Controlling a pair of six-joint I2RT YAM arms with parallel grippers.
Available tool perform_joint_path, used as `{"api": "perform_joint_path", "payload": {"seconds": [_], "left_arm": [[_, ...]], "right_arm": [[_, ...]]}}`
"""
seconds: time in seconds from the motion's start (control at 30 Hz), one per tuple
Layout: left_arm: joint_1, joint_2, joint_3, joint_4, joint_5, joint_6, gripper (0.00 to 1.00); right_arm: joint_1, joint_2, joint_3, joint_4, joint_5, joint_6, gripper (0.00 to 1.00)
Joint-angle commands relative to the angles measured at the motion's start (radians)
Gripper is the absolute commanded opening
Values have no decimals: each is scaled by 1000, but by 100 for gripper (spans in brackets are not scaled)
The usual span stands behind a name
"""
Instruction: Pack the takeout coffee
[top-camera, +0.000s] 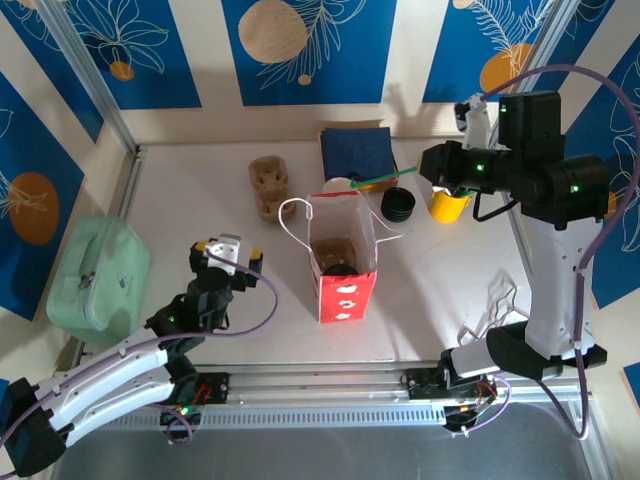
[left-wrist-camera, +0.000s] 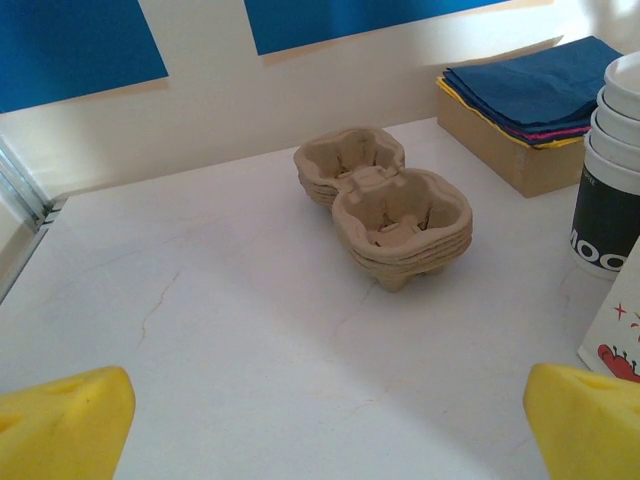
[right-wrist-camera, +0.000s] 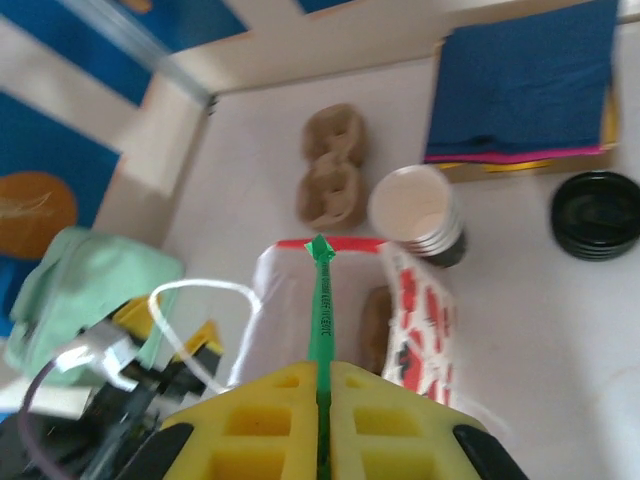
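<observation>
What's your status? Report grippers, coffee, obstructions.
Left gripper open, empty. Right gripper shut on green stick, pointing at bag. Coffee in bag, black lid showing. Nothing blocking the bag's mouth.

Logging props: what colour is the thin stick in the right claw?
The stick is green; the right wrist view shows it best.

Mint pouch (top-camera: 100, 278) far left, pulp cup carriers (top-camera: 268, 185) near blue napkins (top-camera: 357, 152)

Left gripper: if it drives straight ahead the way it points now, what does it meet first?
Probably the stack of pulp cup carriers, centred ahead of the open left gripper; bare table lies between. It may pass over them; height unclear.
</observation>
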Motion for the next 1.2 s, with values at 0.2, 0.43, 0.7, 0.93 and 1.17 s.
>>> {"api": "perform_joint_path", "payload": {"seconds": [0.2,0.43,0.7,0.93,1.17], "left_arm": [[11,-4,24,-8,10,-25,99],[11,-3,21,-6,10,-29,99],[10,-8,25,-18,14,-36,99],[11,-10,32,-31,10,-35,99],[11,-8,40,-44,7,-38,99]], "right_arm": [[168,19,54,-82,49,-1,9],[253,64,37,-93,120,-7,9],[408,222,100,-129,385,-3,9],[477,353,126,-92,411,-3,9],[508,444,160,-86,410,-28,11]]}}
